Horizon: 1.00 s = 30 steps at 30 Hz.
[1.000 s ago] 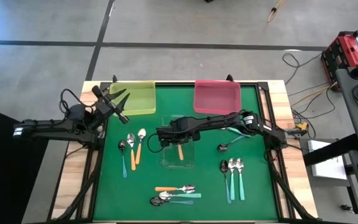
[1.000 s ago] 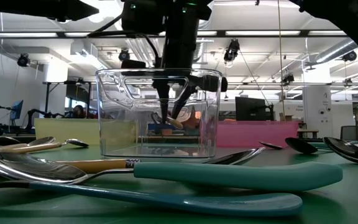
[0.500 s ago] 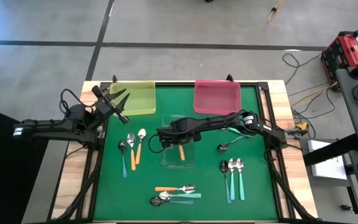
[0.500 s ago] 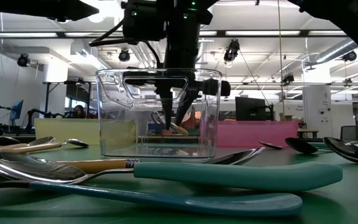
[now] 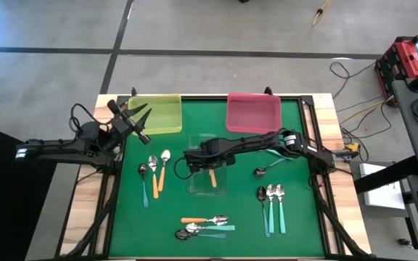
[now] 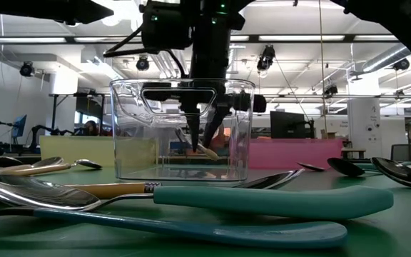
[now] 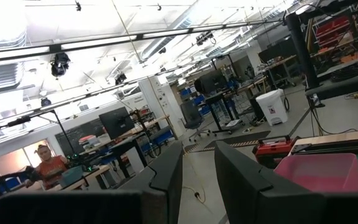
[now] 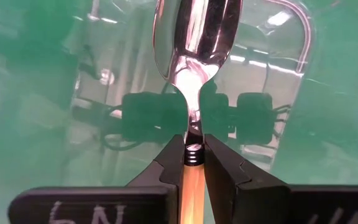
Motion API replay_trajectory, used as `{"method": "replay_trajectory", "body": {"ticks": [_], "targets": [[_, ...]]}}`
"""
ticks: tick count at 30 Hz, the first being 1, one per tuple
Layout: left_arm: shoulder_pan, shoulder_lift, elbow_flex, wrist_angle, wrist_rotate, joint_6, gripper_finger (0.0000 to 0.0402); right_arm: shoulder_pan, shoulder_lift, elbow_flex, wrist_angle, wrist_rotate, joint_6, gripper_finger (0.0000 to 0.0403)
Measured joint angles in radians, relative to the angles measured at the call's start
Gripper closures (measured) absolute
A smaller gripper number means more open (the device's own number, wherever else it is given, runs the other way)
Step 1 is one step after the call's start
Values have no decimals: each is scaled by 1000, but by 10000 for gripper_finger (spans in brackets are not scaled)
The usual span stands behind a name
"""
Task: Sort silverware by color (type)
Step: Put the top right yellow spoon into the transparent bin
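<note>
A clear tray (image 5: 207,175) stands mid-table on the green mat. My right gripper (image 5: 207,165) reaches down into it (image 6: 200,145), shut on an orange-handled spoon (image 5: 212,177). The spoon's silver bowl (image 8: 195,31) shows beyond the fingers in the right wrist view. My left gripper (image 5: 144,121) waits open, raised at the table's left beside the yellow tray (image 5: 158,114), with nothing between its fingers (image 7: 166,180). More spoons lie on the mat in a left group (image 5: 154,171), a right group (image 5: 271,200) and a near group (image 5: 205,225). My right gripper pinches the spoon's neck (image 8: 193,148), where the metal meets the orange handle, between its two fingers (image 8: 174,163). The fingers come from above, pointing steeply down, and lie across the spoon. The handle (image 5: 212,178) runs toward the near edge. The spoon sits tilted inside the clear tray (image 6: 207,150); whether it touches the floor, I cannot tell.
A pink tray (image 5: 253,112) sits at the far edge right of the yellow one. A dark-bowled spoon with a teal handle (image 5: 264,170) lies right of the clear tray, under my right arm. Bare green mat lies between the spoon groups.
My right gripper has sunk a little deeper into the clear tray with the orange-handled spoon, still shut on it. The spoon's end now sits lower behind the tray's front wall.
</note>
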<state>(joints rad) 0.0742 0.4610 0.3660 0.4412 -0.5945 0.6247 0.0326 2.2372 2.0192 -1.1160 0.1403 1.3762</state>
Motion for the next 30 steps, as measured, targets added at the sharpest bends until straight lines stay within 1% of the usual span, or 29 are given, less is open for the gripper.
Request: {"method": "replay_trajectory", "body": {"ticks": [20, 30], "targets": [[0, 0, 0, 0, 0, 0, 324, 0, 0, -49, 6, 0, -7, 370], [0, 0, 0, 0, 0, 0, 324, 0, 0, -53, 7, 1, -7, 370]]}}
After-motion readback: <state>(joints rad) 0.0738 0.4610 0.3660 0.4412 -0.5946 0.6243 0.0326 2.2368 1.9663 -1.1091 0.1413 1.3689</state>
